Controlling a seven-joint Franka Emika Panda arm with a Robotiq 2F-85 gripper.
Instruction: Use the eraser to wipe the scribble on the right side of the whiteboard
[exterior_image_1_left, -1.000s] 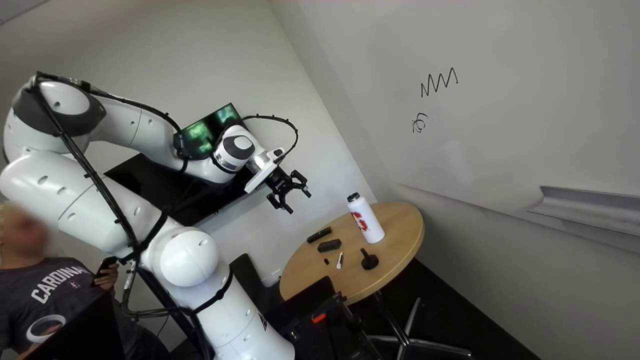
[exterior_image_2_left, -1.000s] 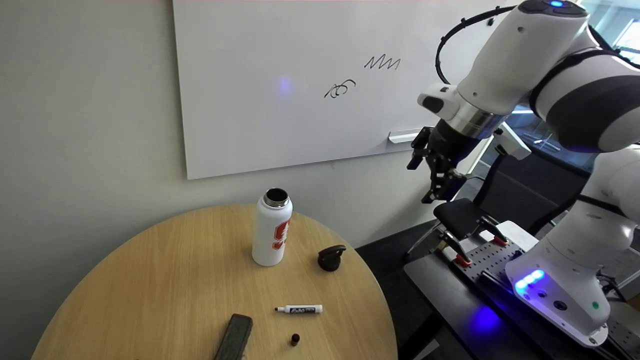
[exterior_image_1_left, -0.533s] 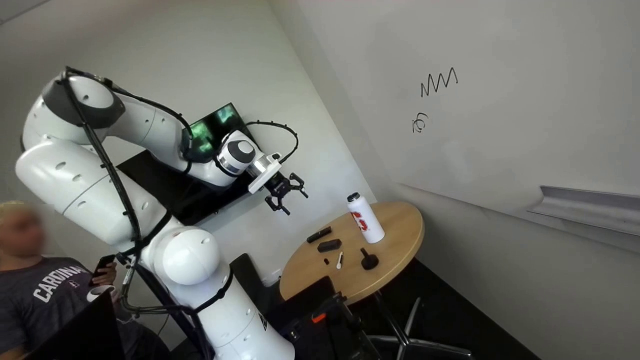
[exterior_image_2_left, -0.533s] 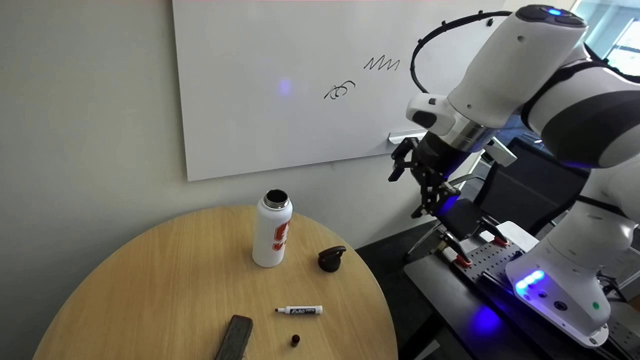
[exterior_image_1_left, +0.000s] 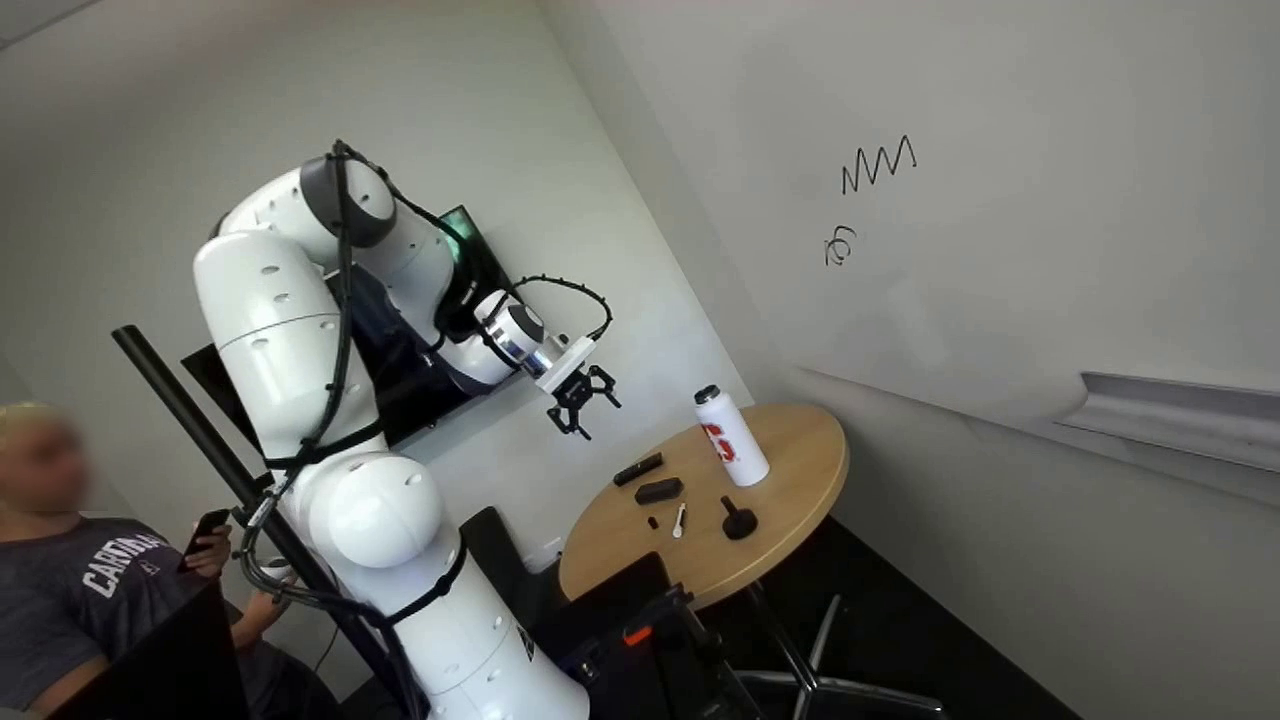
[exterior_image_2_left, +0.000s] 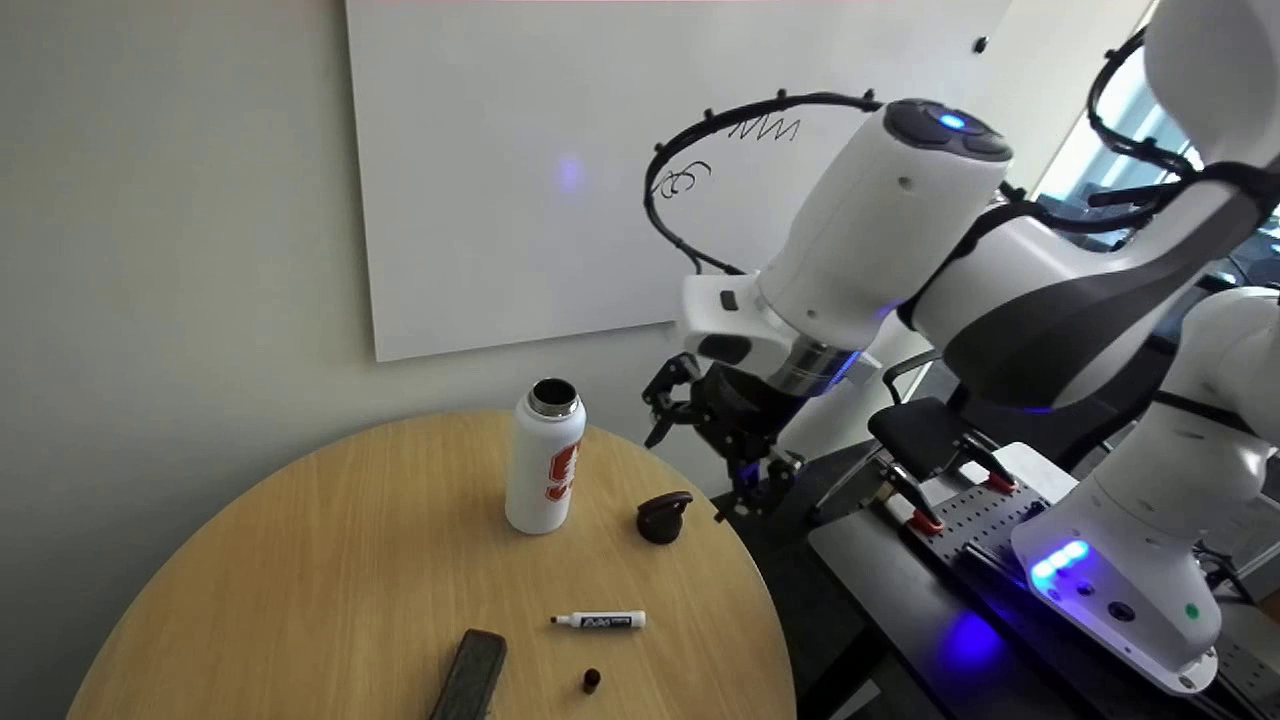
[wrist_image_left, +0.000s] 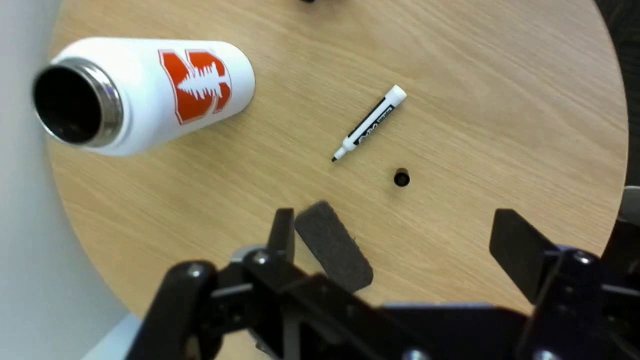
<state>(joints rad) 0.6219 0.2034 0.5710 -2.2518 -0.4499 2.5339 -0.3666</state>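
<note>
The eraser (wrist_image_left: 334, 245), a dark rectangular block, lies on the round wooden table; it also shows in both exterior views (exterior_image_1_left: 659, 490) (exterior_image_2_left: 470, 675). My gripper (wrist_image_left: 395, 220) is open and empty. It hangs above the table, apart from the eraser. In the wrist view the eraser appears between the fingers, near the left one, its lower end partly hidden by the gripper. The gripper also shows in both exterior views (exterior_image_1_left: 603, 420) (exterior_image_2_left: 686, 480). The zigzag scribble (exterior_image_1_left: 878, 165) is on the whiteboard (exterior_image_1_left: 1050, 250); my cable passes close to the scribble in an exterior view (exterior_image_2_left: 764, 128).
A white bottle (exterior_image_2_left: 540, 470) stands open on the table (exterior_image_2_left: 300, 560). A black lid (exterior_image_2_left: 661, 518), a marker (wrist_image_left: 369, 122), its small cap (wrist_image_left: 401, 177) and a dark stick (exterior_image_1_left: 638, 469) lie around. A curly mark (exterior_image_1_left: 839, 246) is below the scribble. A person (exterior_image_1_left: 90, 580) sits behind the arm.
The arm has swung toward the table and the gripper has come lower and nearer the table's edge, still open. The eraser and the other table objects have not moved.
</note>
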